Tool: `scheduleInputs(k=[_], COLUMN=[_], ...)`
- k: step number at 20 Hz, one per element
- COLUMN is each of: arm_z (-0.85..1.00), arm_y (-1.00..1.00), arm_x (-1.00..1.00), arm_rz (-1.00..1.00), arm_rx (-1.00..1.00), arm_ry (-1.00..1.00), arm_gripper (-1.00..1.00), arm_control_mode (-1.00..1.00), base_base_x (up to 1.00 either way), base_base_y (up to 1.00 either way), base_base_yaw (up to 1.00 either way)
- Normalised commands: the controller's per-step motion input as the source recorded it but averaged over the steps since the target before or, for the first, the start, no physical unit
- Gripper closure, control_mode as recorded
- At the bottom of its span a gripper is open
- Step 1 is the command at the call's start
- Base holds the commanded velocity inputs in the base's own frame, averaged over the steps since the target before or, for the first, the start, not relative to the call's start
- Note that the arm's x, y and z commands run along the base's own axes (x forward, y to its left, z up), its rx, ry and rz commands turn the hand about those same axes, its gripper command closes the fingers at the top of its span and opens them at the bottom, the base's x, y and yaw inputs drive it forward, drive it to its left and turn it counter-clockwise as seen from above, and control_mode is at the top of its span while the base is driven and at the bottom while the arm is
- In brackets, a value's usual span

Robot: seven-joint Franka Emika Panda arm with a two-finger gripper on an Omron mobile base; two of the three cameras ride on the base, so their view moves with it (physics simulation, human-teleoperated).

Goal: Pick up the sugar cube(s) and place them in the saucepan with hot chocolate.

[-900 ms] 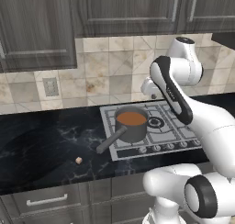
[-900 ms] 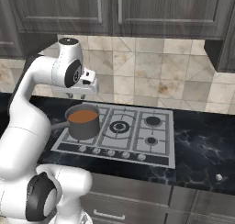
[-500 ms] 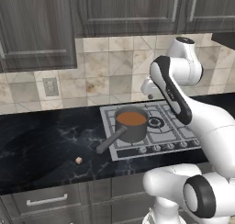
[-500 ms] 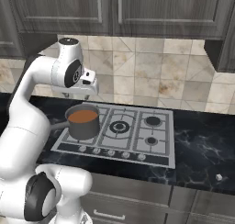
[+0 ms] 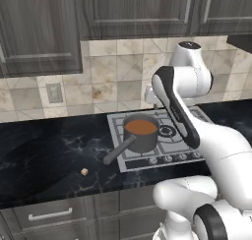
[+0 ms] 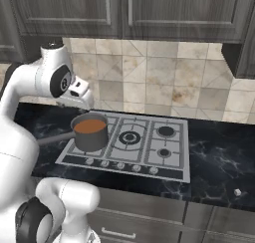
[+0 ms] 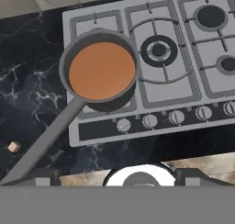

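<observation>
Cooktop: we see a flat grey metal gas stove (image 6: 149, 152) with ringed burners, set into the counter.
Knobs: a row of small round grey dials (image 7: 149, 120) runs along the stove's dark front strip.
Counter: a black marble worktop with white veins (image 5: 44, 155) stretches out on both sides of the stove.
Wall: we find beige and tan stone tiles (image 6: 164, 87) behind the counter, with a pale wall socket (image 5: 53, 92) set into them.
Cabinets: dark grey wood-grain cupboards (image 5: 123, 10) hang above; matching drawers (image 5: 49, 214) with a silver bar handle sit below.
Small item: a tiny beige object (image 6: 237, 192) lies on the counter, well apart from the stove.
</observation>
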Motion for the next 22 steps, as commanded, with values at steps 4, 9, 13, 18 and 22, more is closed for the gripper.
scheduleInputs(k=[4,9,13,18,22], arm_z=[-0.04,-0.03,0.0,-0.03,-0.22], arm_y=[0.64,0.86,0.38,0.36,0.71], arm_x=[-0.51,-0.19,-0.14,-0.01,-0.09], arm_rz=[-0.39,-0.41,-0.21,-0.05,-0.2], arm_rx=[0.0,0.0,0.01,0.0,0.0], arm_ry=[0.0,0.0,0.04,0.0,-0.12], arm_gripper=[-1.0,-1.0,-1.0,-1.0,-1.0], arm_control_mode=[-1.0,-1.0,-1.0,-1.0,-1.0], base_base_x=[0.0,0.0,0.0,0.0,0.0], base_base_y=[0.0,0.0,0.0,0.0,0.0], base_base_yaw=[0.0,0.0,0.0,0.0,0.0])
